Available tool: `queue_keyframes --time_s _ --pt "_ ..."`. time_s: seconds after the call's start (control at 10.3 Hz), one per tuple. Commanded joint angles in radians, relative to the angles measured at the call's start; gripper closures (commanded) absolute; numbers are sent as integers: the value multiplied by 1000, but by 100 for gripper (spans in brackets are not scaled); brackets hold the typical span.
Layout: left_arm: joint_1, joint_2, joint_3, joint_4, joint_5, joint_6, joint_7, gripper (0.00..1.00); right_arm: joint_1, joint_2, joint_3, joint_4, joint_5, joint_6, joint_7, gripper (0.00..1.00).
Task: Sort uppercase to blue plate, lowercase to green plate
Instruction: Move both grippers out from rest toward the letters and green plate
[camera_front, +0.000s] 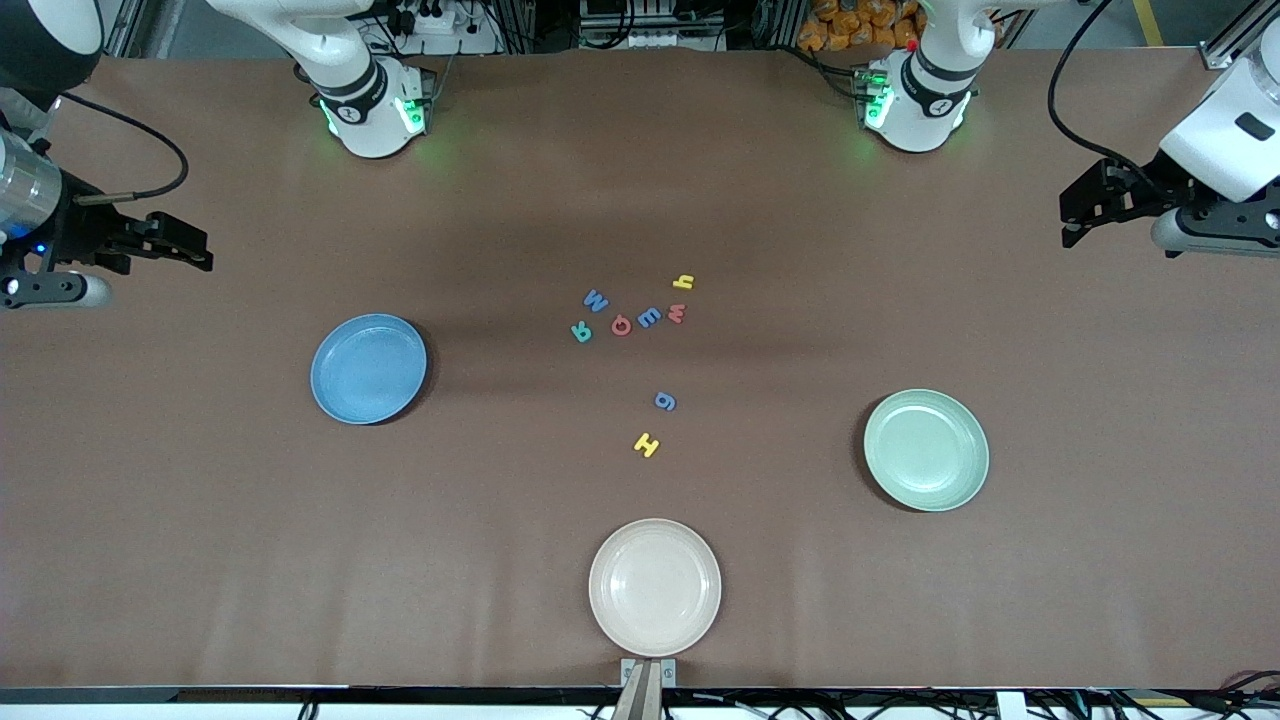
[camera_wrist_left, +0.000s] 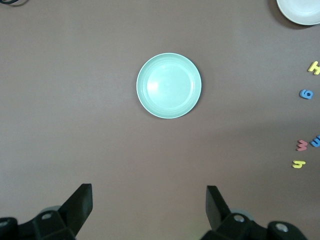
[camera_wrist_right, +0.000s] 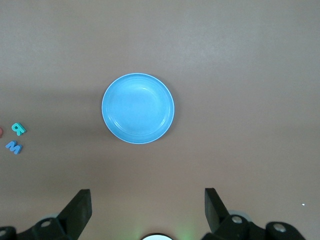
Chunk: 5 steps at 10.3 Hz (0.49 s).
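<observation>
Midway between the plates lie the letters: blue W (camera_front: 596, 300), teal R (camera_front: 581, 331), red G (camera_front: 621, 324), blue m (camera_front: 648, 318), red w (camera_front: 677, 313) and yellow h (camera_front: 683, 282). Blue g (camera_front: 665, 401) and yellow H (camera_front: 647, 444) lie nearer the camera. The blue plate (camera_front: 368, 368) sits toward the right arm's end and the green plate (camera_front: 926, 449) toward the left arm's end, both bare. My right gripper (camera_front: 195, 257) hangs open high over its table end, with the blue plate (camera_wrist_right: 138, 108) in its wrist view. My left gripper (camera_front: 1075, 225) hangs open likewise, seeing the green plate (camera_wrist_left: 169, 85).
A cream plate (camera_front: 654, 586) stands near the table's front edge, nearer the camera than the letters. Both arm bases stand along the table's back edge.
</observation>
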Motion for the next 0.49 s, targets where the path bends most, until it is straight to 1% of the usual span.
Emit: queue_keyframes --time_s 0.0,0.29,0.39 --pt "-2 1 -6 14 9 -10 -5 0 -10 -31 12 -32 -7 13 15 0" --pt "-2 18 -6 14 11 -9 -8 0 -7 -31 20 -33 -7 7 18 0" --pt "-2 32 -6 11 8 -9 -9 0 -7 -28 51 -33 -7 5 53 0"
